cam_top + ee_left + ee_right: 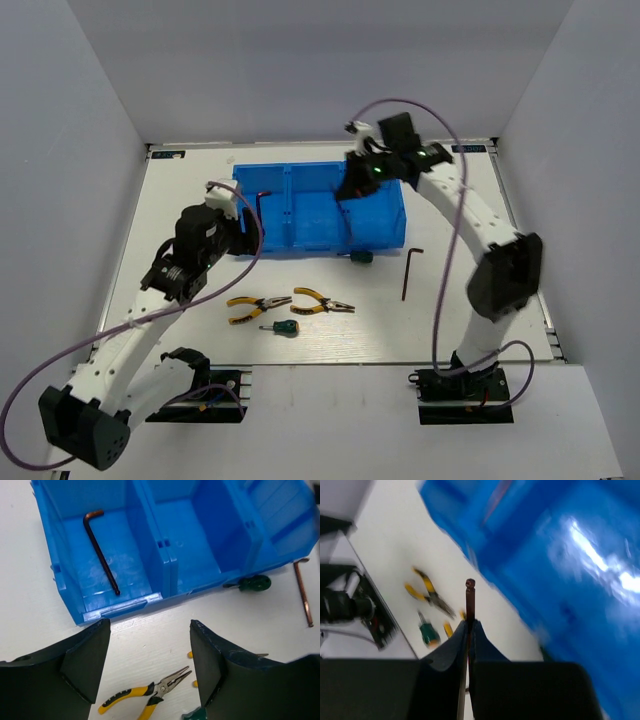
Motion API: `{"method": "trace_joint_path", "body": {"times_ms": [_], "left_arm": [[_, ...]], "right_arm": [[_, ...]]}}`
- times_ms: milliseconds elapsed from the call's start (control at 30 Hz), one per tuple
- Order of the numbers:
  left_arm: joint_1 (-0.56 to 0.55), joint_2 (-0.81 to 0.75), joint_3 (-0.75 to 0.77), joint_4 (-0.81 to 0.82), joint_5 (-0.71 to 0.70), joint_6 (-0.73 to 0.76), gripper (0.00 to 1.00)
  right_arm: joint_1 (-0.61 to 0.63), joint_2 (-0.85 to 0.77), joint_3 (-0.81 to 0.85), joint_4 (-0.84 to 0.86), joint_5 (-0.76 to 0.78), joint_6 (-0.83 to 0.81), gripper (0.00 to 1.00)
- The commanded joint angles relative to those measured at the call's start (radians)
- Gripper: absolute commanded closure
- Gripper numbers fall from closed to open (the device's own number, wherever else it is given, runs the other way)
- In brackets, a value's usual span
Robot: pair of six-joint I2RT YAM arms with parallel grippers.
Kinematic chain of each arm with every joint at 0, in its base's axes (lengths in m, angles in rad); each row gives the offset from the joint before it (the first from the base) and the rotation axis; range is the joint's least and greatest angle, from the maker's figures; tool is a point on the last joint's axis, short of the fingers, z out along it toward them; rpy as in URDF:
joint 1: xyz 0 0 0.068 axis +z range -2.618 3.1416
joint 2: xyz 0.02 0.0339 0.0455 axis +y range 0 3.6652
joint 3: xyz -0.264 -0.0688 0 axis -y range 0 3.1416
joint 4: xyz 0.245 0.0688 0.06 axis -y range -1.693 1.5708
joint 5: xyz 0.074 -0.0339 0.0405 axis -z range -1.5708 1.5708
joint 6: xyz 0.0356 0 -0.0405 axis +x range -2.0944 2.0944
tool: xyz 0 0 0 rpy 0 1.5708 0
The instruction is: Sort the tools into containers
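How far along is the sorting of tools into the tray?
Done: one hex key lies in an end compartment of the blue tray. In hand: the right fingers pinch a thin dark rod above the tray. Left on the table: two pliers, two screwdrivers, another hex key. The left fingers are open, empty.

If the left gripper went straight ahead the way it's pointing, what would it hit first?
The left gripper would probably meet the blue tray first; depth is hard to judge.

A white table (340, 340) was seen. It was enclosed by plain grey walls (300, 70), which were set along its far edge and both its sides.
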Motion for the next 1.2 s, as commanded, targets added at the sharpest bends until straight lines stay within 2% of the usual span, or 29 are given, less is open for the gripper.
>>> {"method": "trace_joint_path", "body": {"times_ms": [0, 67, 100, 133, 333, 500, 633, 667, 767, 1000, 1067, 1100, 1133, 1167], "left_arm": [[-0.004, -0.076, -0.025, 0.071, 0.018, -0.017, 0.25], [-0.004, -0.116, -0.036, 0.080, 0.018, -0.028, 0.25], [-0.004, -0.129, -0.048, 0.089, 0.018, -0.028, 0.25], [-0.004, -0.143, -0.048, 0.089, 0.018, -0.041, 0.25], [-0.004, -0.209, -0.059, 0.056, -0.028, -0.064, 0.25], [-0.004, -0.209, -0.048, 0.007, -0.037, -0.064, 0.25], [-0.004, -0.186, -0.039, 0.007, -0.004, -0.064, 0.25], [-0.004, -0.167, -0.039, 0.007, 0.008, -0.064, 0.25], [-0.004, -0.134, -0.039, 0.007, 0.044, -0.064, 0.26], [-0.004, -0.067, -0.039, 0.036, 0.094, -0.064, 0.34], [-0.004, -0.067, -0.028, 0.036, 0.094, -0.064, 0.40], [-0.004, -0.067, -0.028, 0.036, 0.094, -0.064, 0.46], [-0.004, -0.067, -0.028, 0.036, 0.104, -0.064, 0.50], [-0.004, -0.067, -0.028, 0.036, 0.104, -0.064, 0.56]], "right_arm": [[0.081, 0.223, 0.328, 0.060, -0.087, 0.083, 1.00], [0.122, 0.338, 0.438, 0.090, -0.086, 0.161, 1.00], [0.131, 0.369, 0.549, 0.130, -0.075, 0.182, 1.00], [0.154, 0.417, 0.569, 0.195, -0.070, 0.252, 1.00], [0.219, 0.531, 0.556, 0.521, -0.012, 0.366, 1.00], [0.265, 0.601, 0.530, 0.651, 0.049, 0.411, 1.00], [0.269, 0.660, 0.530, 0.702, 0.091, 0.345, 1.00], [0.268, 0.675, 0.530, 0.701, 0.112, 0.309, 0.86], [0.260, 0.677, 0.526, 0.687, 0.121, 0.259, 0.71], [0.230, 0.576, 0.475, 0.672, 0.137, 0.225, 0.69], [0.223, 0.536, 0.464, 0.632, 0.144, 0.195, 0.72], [0.213, 0.469, 0.463, 0.535, 0.160, 0.170, 0.84], [0.205, 0.435, 0.461, 0.491, 0.172, 0.096, 0.91], [0.199, 0.401, 0.455, 0.354, 0.187, -0.001, 1.00]]}}
